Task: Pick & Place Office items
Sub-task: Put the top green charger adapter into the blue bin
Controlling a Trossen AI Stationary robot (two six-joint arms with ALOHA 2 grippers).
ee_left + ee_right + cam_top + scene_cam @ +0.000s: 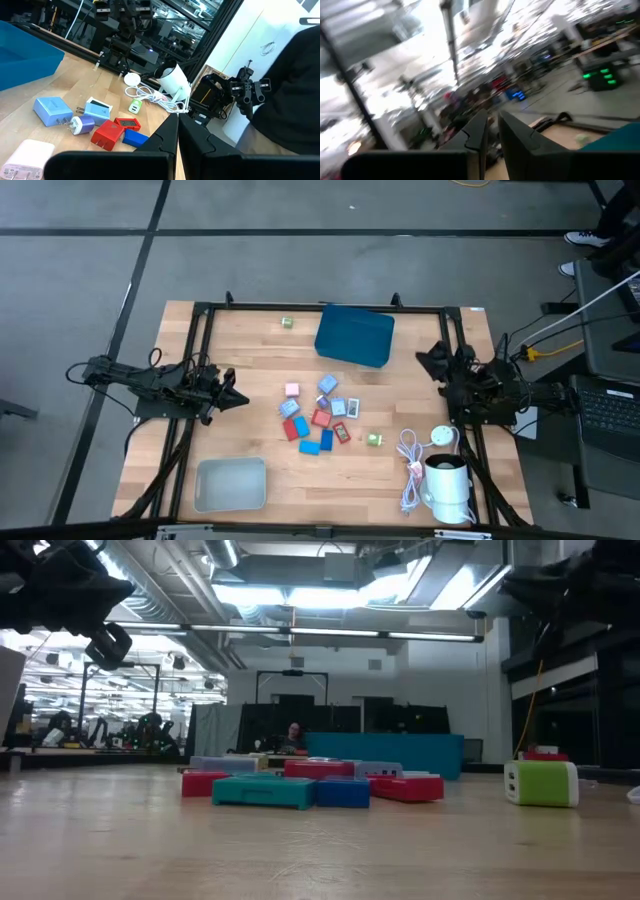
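The office items point(318, 413) lay bunched at the middle of the bench point(250, 370), between both arms. The left pincer point(236, 397) hung at the left side, fingers nearly touching, holding nothing. The right pincer point(426, 358) hovered at the right edge, likewise closed and empty.

We see even overhead light on the table point(250, 370), with soft shadows. Ceiling lamps point(300, 595) glare (low view, washing out the room behind). The right wrist view is motion-blurred throughout.
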